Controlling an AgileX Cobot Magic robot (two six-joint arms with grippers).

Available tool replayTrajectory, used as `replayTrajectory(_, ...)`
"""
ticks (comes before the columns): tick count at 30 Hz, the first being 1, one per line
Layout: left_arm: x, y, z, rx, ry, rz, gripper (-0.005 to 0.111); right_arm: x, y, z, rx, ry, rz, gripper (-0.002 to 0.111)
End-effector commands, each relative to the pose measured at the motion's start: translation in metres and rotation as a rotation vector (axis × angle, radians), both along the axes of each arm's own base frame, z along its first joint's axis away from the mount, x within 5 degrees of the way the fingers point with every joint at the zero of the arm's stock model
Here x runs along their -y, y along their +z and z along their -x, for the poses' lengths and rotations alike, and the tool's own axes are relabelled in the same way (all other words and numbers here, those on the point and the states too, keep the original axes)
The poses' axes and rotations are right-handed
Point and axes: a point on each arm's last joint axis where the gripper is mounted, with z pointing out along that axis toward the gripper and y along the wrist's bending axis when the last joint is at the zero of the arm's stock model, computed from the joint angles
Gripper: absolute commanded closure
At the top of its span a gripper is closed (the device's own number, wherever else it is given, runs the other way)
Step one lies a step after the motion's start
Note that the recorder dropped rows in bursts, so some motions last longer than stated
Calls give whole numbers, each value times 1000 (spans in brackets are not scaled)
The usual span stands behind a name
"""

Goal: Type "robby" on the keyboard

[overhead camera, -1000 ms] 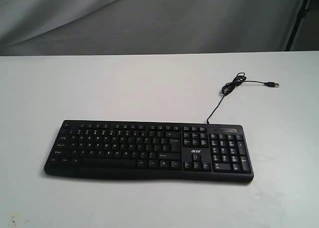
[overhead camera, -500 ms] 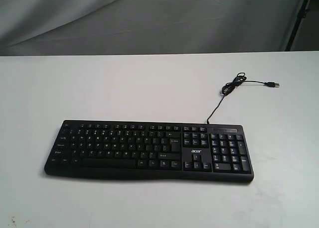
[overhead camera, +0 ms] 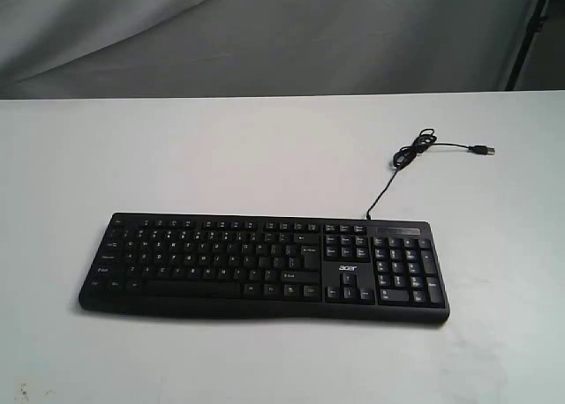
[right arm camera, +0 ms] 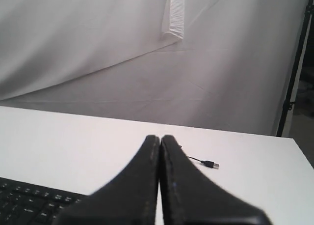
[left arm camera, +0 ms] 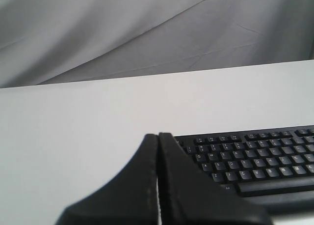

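A wide black keyboard (overhead camera: 263, 265) with a number pad and a white "acer" logo lies across the white table (overhead camera: 265, 148). Its thin black cable (overhead camera: 402, 161) runs back to a loose USB plug (overhead camera: 483, 149). Neither arm shows in the exterior view. In the left wrist view my left gripper (left arm camera: 158, 134) is shut with nothing in it, and the keyboard's (left arm camera: 255, 158) letter keys lie beside it. In the right wrist view my right gripper (right arm camera: 160, 136) is also shut and empty, with a corner of the keyboard (right arm camera: 29, 205) to one side and the USB plug (right arm camera: 211, 163) beyond.
A grey cloth backdrop (overhead camera: 265, 33) hangs behind the table's far edge. A black stand pole (overhead camera: 528, 29) rises at the back right. Bare white tabletop surrounds the keyboard on all sides.
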Motion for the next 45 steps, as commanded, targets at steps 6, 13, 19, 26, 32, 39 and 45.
replayTrajectory(6, 0, -1, 0, 5, -6, -1, 107, 7, -43, 1, -25, -121, -38, 108)
replayTrajectory(13, 0, -1, 0, 5, -6, -1, 107, 8, -57, 2, -136, -127, -30, 108)
replayTrajectory(19, 0, -1, 0, 5, -6, -1, 107, 8, -61, 3, -179, -131, -25, 108)
replayTrajectory(26, 0, -1, 0, 5, -6, -1, 107, 8, -66, 4, -222, -134, -21, 108)
replayTrajectory(32, 0, -1, 0, 5, -6, -1, 107, 8, -68, 4, -224, -133, -25, 108)
replayTrajectory(39, 0, -1, 0, 5, -6, -1, 107, 8, -68, 4, -224, -133, -25, 108)
replayTrajectory(45, 0, -1, 0, 5, -6, -1, 107, 8, -68, 4, -224, -133, -25, 108)
